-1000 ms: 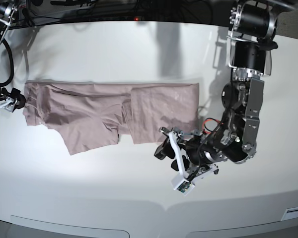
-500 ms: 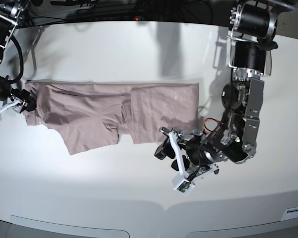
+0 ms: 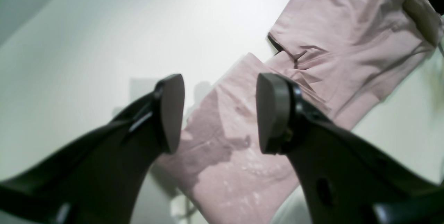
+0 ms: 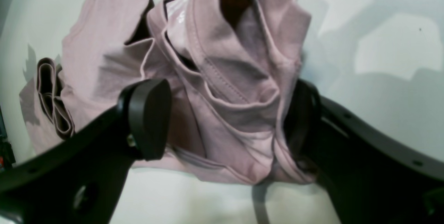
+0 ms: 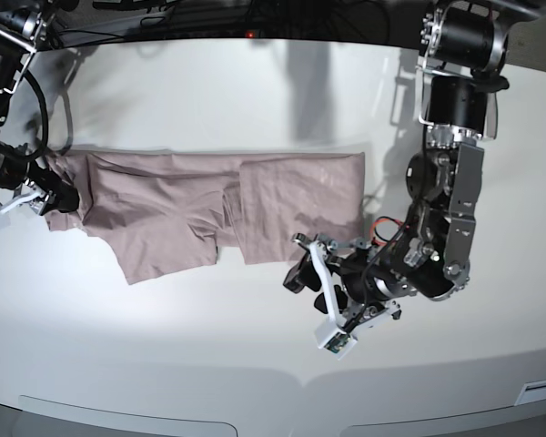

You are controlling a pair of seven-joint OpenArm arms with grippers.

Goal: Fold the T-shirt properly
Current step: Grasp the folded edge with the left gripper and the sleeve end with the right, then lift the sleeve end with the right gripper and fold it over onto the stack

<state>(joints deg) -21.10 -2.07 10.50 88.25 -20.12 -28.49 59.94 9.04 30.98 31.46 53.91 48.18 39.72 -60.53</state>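
Our soft dusty-pink T-shirt (image 5: 209, 205) lies half-folded mid-table. At nine o'clock our right gripper (image 4: 225, 120) straddles its bunched end, jaws wide, likely readying the next fold; our left gripper (image 3: 220, 113) hovers at five o'clock, parted, empty.

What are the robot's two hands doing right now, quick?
Left gripper: part open, holding nothing, well above the table by the T-shirt's near edge.
Right gripper: open wide, with bunched shirt fabric between its jaws, not clamped.

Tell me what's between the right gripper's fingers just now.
Bunched collar-end fabric of the T-shirt fills the right gripper; its jaws stand wide around it. One finger shows clearly, the other is partly draped by cloth. Whatever lies beneath the folds is covered.
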